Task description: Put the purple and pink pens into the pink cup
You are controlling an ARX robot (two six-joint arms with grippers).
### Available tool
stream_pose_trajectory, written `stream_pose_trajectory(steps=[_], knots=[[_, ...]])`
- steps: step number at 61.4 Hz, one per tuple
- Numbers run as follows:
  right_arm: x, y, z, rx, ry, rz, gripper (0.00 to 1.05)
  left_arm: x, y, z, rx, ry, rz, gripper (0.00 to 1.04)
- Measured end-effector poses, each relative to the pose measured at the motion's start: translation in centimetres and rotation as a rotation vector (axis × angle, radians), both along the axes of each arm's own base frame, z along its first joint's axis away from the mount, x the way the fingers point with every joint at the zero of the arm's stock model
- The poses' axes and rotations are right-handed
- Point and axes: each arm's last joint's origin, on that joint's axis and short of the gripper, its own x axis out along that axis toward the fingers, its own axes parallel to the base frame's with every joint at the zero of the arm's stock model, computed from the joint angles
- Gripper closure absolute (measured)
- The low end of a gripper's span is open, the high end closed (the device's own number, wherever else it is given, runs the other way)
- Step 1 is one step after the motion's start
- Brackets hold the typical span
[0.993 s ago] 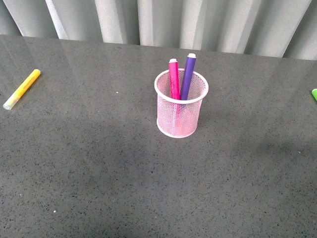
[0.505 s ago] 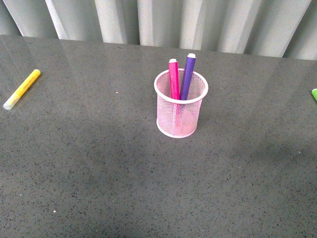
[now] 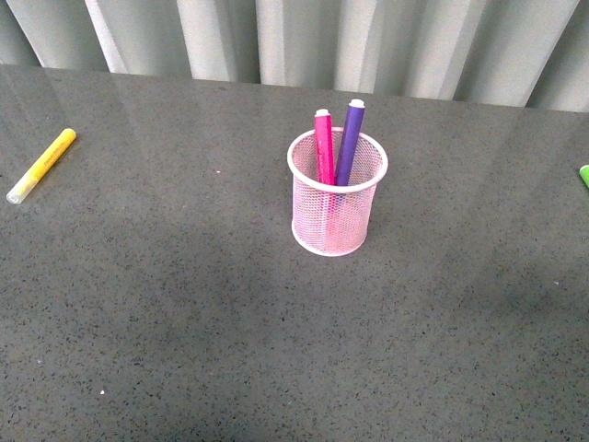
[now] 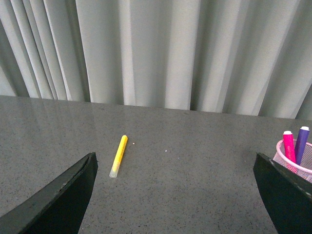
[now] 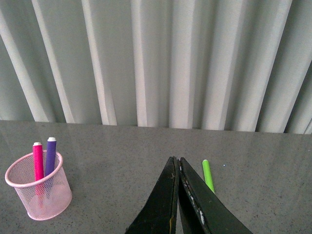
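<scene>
The pink mesh cup [image 3: 335, 201] stands upright in the middle of the grey table. The pink pen [image 3: 323, 145] and the purple pen [image 3: 349, 140] stand inside it, caps up, leaning on the far rim. The cup also shows in the left wrist view [image 4: 295, 163] and the right wrist view [image 5: 39, 191] with both pens in it. Neither arm shows in the front view. My left gripper [image 4: 175, 195] is open and empty, its black fingers [image 4: 58, 200] wide apart above bare table. My right gripper [image 5: 176, 163] is shut on nothing, away from the cup.
A yellow marker [image 3: 40, 165] lies at the table's far left, also in the left wrist view [image 4: 119, 155]. A green marker [image 5: 208, 175] lies beside the right gripper's tip and peeks in at the front view's right edge [image 3: 584, 175]. Grey curtains [image 3: 304, 41] hang behind the table.
</scene>
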Motion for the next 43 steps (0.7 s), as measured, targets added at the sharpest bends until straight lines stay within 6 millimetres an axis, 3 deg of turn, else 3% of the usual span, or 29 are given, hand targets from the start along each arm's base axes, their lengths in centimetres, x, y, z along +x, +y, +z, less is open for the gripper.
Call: stream_pose_trajectory(steps=[3, 6, 34, 43], knots=[[0.00, 0.00, 0.00, 0.000, 0.000, 0.000, 1.01, 0.00, 0.00, 0.00, 0.000, 0.000, 0.000, 0.07], [0.00, 0.00, 0.00, 0.000, 0.000, 0.000, 0.94, 0.00, 0.00, 0.00, 0.000, 0.000, 0.000, 0.07], [0.00, 0.00, -0.01, 0.000, 0.001, 0.000, 0.07, 0.00, 0.00, 0.00, 0.000, 0.000, 0.000, 0.07], [0.00, 0.00, -0.01, 0.001, 0.001, 0.000, 0.07, 0.00, 0.00, 0.00, 0.000, 0.000, 0.000, 0.07]])
